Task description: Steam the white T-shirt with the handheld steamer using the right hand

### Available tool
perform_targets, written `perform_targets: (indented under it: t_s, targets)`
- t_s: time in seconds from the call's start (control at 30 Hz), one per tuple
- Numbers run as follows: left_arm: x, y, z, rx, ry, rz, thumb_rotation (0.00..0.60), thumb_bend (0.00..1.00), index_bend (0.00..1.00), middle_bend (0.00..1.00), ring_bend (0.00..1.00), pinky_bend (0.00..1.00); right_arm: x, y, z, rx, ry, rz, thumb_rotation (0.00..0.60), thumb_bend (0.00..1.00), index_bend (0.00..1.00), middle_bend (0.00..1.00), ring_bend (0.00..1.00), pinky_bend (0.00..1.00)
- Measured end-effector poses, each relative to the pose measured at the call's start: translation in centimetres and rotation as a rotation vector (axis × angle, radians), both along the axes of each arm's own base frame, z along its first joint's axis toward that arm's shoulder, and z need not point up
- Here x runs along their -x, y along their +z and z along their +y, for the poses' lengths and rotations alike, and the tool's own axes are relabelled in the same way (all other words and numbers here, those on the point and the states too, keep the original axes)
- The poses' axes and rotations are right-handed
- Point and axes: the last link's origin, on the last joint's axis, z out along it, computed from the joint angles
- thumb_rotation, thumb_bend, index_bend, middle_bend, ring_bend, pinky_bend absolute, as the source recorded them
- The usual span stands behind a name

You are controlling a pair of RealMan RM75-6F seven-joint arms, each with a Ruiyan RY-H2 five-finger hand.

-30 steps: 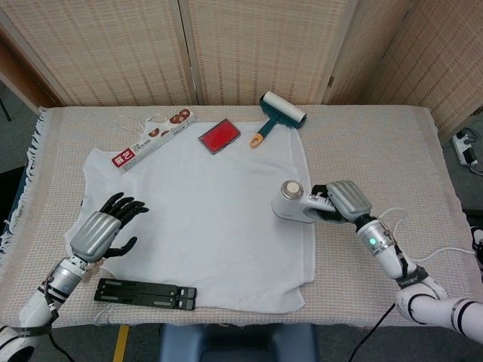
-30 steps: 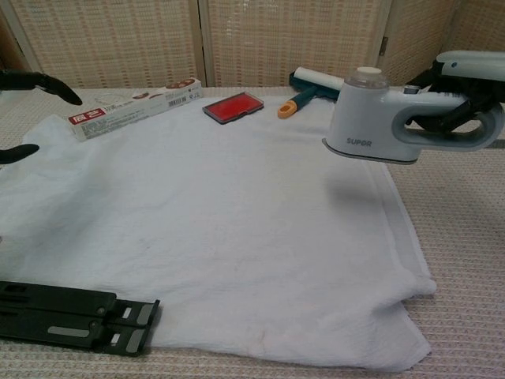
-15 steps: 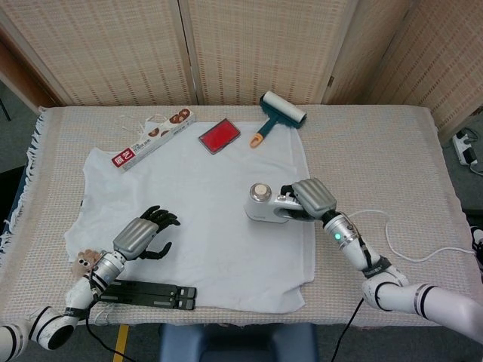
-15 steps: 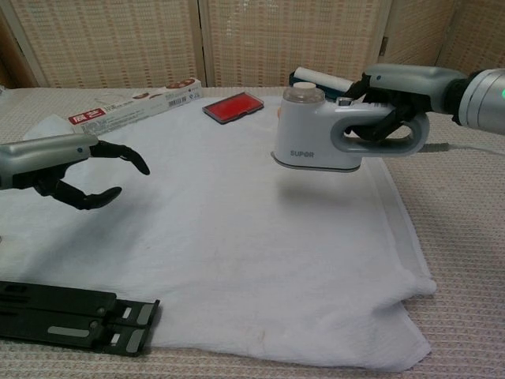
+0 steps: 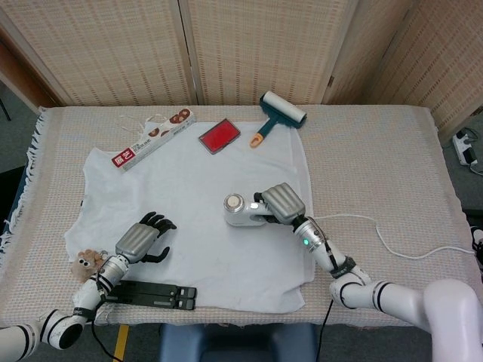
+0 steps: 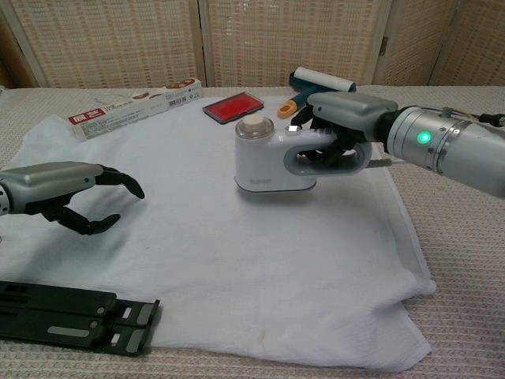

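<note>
Steamer (image 6: 268, 162) — logo unreadable — gripped by right robot hand (image 6: 339, 126) over white T-shirt (image 6: 213, 260); left robot hand (image 6: 59, 193) spread, empty.

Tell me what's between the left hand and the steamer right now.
Only bare white T-shirt lies between the left hand and the handheld steamer; the chest view shows it, and the head view agrees.

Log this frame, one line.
right hand: holds steamer on T-shirt | left hand: empty, over shirt
</note>
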Motion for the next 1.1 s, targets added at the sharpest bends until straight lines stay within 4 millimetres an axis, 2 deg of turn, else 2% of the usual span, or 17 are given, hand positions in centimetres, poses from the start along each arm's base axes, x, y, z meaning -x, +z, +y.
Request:
perform_targets:
  t_s: [0.27,0.5,0.7,0.93,1.1]
  targets:
    - [0.2,-0.6,-0.3,0.020,0.023,0.017,0.387,0.53,0.18,0.18,0.07,0.01,0.2,-2.5,0.3,0.003,0.041,-0.012,0.600,0.60,0.77,0.82,0.81,0.97]
    - [0.2,-0.7,-0.5,0.022,0.025,0.013,0.387,0.53,0.19,0.18,0.07,0.01,1.5,-3.0,-0.3,0.012,0.018,0.004,0.600,0.60,0.77,0.82,0.81,0.97]
    - [0.2,-0.7,-0.4,0.017,0.027,0.015,0.385,0.53,0.19,0.18,0.07,0.01,3.3,-2.2,-1.3,0.047,-0.006,0.046,0.600,0.60,0.77,0.82,0.81,0.97]
    - [0.1,-0.7,-0.7,0.015,0.018,0.019,0.380,0.53,0.19,0.18,0.07,0.01,6.1,-0.2,-2.1,0.103,-0.051,0.093,0.600,0.60,0.77,0.82,0.81,0.97]
    - [-0.1,-0.7,-0.7,0.010,0.016,0.017,0.385,0.53,0.19,0.18,0.07,0.01,6.6,0.5,-2.0,0.109,-0.066,0.066,0.600,0.60,0.77,0.82,0.81,0.97]
